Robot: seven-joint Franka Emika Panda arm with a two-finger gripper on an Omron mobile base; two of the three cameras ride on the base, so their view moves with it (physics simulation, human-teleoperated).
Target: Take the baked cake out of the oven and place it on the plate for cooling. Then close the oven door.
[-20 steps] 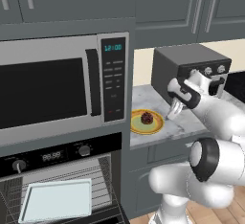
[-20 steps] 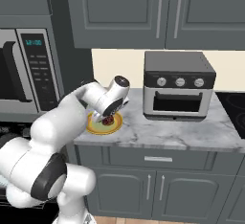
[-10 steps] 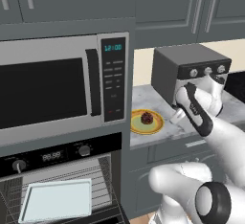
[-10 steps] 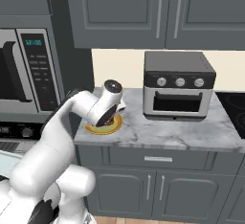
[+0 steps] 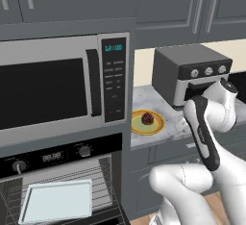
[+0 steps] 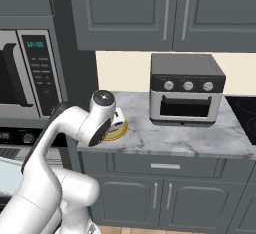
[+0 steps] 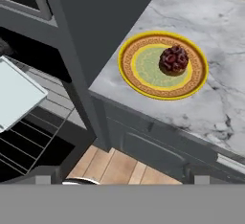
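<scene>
The baked cake (image 7: 173, 59) (image 5: 147, 118), small, round and dark reddish-brown, rests on the plate (image 7: 139, 70) (image 5: 156, 128), which has a yellow-orange rim and lies on the marble counter. My gripper (image 6: 117, 120) hovers in front of and above the plate, open, with nothing between its fingers. The plate's edge (image 6: 121, 128) peeks out behind the hand. Left of the counter the oven (image 5: 57, 181) stands open, showing its wire racks (image 7: 45, 117). The oven door is lowered and mostly below the frames.
A pale blue-grey baking tray (image 5: 55, 202) (image 7: 14, 94) lies on the oven rack. The silver microwave (image 5: 57, 89) sits above the oven. A grey toaster oven (image 6: 186, 90) stands on the counter (image 6: 200, 138) right of the plate. A dark cabinet post (image 7: 81, 60) separates oven and counter.
The arm has drawn back from over the plate toward the robot, the hand ending up lower and nearer. The cake stays on the plate. The gripper stays open.
</scene>
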